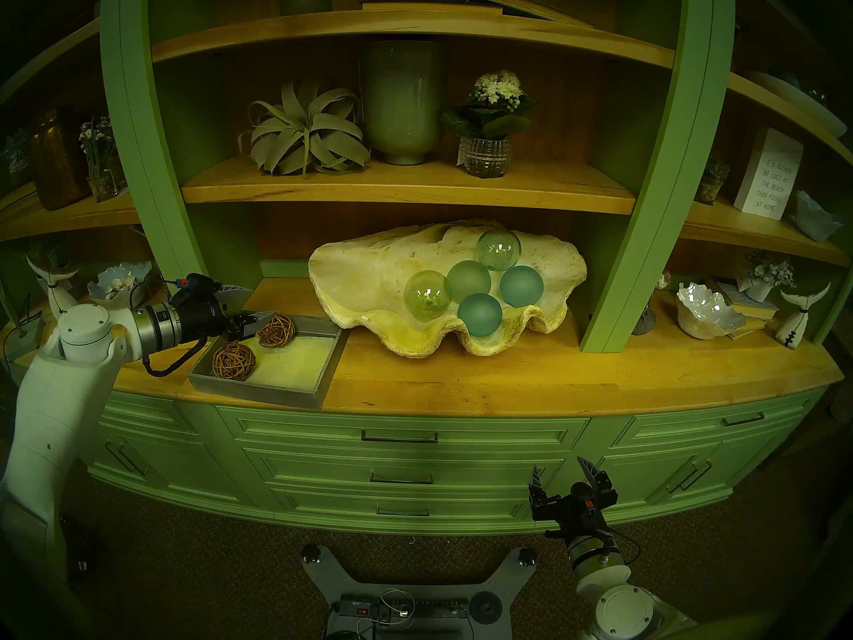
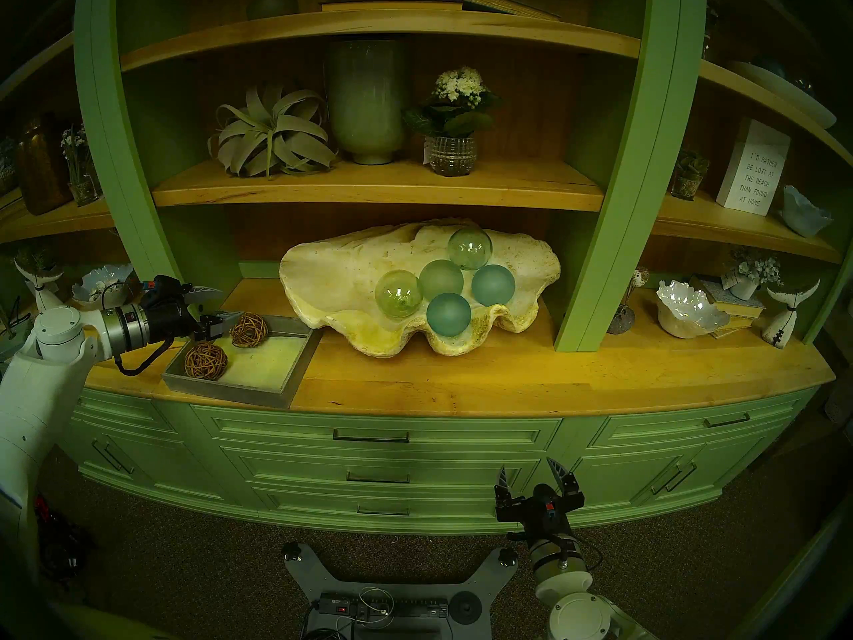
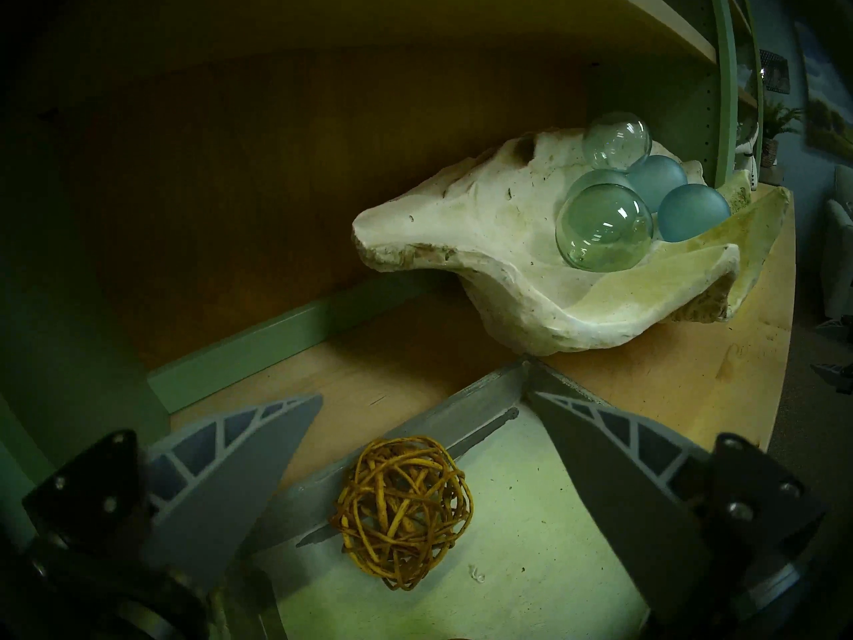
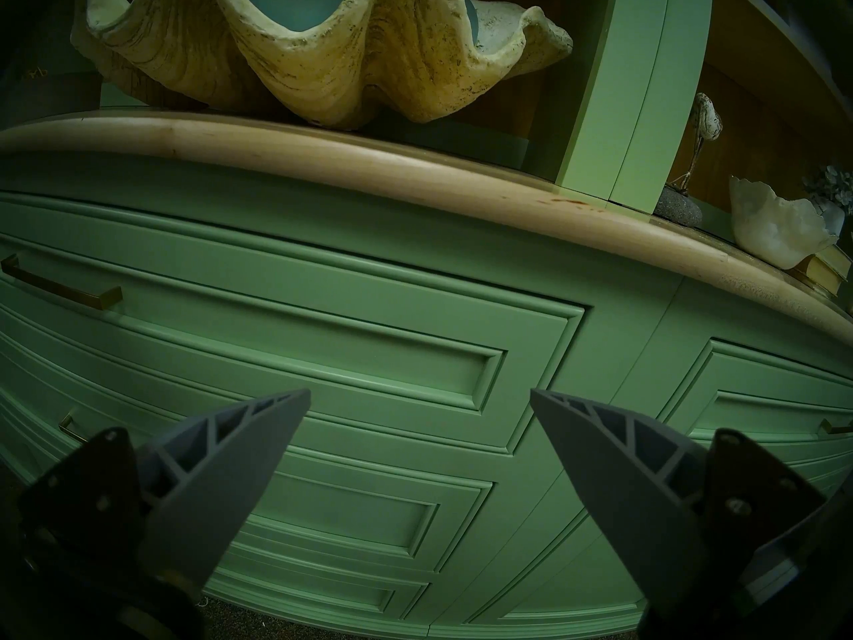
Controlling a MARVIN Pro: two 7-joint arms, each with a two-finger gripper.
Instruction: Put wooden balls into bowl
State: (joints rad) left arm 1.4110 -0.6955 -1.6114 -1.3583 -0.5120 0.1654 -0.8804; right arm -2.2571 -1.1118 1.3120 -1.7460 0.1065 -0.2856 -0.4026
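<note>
the left arm reaches in from the left, its wrist nearly level, and the left gripper (image 1: 251,309) points right with both fingers spread wide and nothing between them. the right gripper (image 1: 562,472) sits low at the near right, pointing away, fingers apart, empty.

White arm (image 1: 51,394) shells, silver wrist ring, black gripper body, grey ribbed triangular jaws, looping black cable

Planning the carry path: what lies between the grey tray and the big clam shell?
Only bare wooden countertop separates the grey tray from the clam shell; the head views show it.
</note>
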